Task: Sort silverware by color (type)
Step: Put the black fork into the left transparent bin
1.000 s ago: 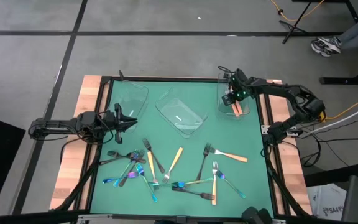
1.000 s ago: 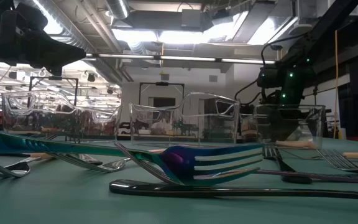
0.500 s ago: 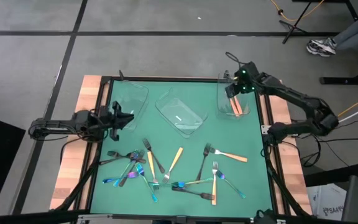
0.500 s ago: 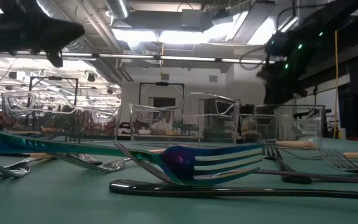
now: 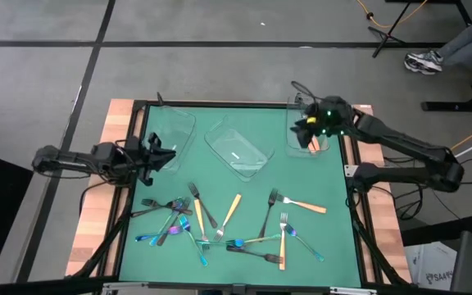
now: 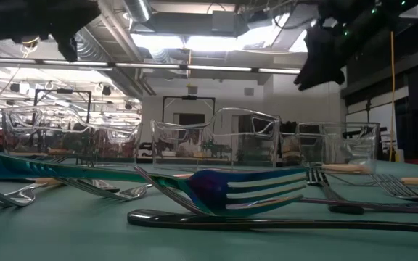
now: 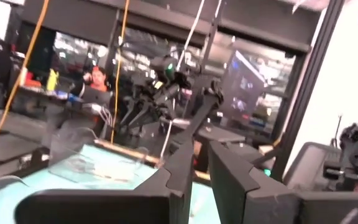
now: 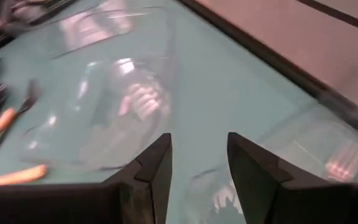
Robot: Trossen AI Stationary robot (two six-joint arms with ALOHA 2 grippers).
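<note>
Above the right tray — right hand (image 5: 306, 129) fingers apart, empty | silverware (image 5: 220, 221) jumbled, near table front

No readable text, no labels, no brand marks, no numbers, no signs in any view, except the lettering on the white bag in the high view

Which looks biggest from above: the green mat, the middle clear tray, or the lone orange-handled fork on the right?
1. The green mat, by far.
2. The middle tray.
3. The orange-handled fork, smallest.
The overhead camera sees all three from about the same distance, so the order is fair.
</note>
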